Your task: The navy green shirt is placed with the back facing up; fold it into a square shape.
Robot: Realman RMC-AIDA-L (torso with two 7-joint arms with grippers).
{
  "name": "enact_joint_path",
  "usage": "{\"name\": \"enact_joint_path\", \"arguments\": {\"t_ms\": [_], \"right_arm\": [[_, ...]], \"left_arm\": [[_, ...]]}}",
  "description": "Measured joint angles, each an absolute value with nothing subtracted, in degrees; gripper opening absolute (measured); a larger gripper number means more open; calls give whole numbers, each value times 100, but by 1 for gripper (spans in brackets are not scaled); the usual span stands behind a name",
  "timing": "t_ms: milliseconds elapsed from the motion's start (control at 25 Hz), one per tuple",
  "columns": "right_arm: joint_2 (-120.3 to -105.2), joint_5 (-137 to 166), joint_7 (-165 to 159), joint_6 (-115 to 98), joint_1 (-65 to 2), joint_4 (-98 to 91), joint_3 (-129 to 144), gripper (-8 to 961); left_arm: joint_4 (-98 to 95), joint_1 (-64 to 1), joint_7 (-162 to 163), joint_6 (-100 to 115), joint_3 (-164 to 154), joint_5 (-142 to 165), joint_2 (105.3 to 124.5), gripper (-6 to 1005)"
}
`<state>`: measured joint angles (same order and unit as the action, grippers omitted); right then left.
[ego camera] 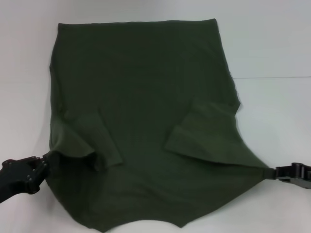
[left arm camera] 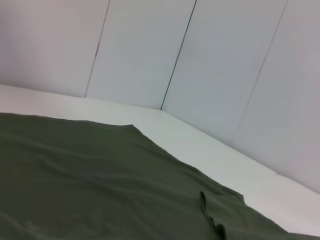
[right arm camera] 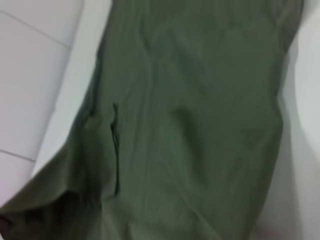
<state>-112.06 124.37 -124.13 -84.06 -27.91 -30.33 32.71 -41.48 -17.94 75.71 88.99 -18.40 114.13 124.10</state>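
The navy green shirt (ego camera: 146,92) lies spread on the white table (ego camera: 277,116), plain side up, with both sleeves folded inward over the body. My left gripper (ego camera: 44,159) is at the shirt's near left edge, shut on the cloth there. At the near right, my right gripper (ego camera: 273,172) is shut on a corner, which is pulled out into a taut point. The left wrist view looks low across the shirt (left arm camera: 100,175). In the right wrist view the shirt (right arm camera: 200,125) fills the picture. Neither wrist view shows fingers.
A seam in the table surface (ego camera: 277,77) runs off to the right of the shirt. White wall panels (left arm camera: 225,65) stand behind the table's far edge. Bare table lies to the right and left of the shirt.
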Motion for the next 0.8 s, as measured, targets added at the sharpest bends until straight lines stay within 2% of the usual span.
{"name": "enact_joint_path", "arguments": {"t_ms": [800], "right_arm": [[-11160, 12443, -11090, -9762, -1922, -3033, 2454, 34]], "left_arm": [[-4142, -1189, 8154, 9819, -1336, 11434, 12427, 16]]}}
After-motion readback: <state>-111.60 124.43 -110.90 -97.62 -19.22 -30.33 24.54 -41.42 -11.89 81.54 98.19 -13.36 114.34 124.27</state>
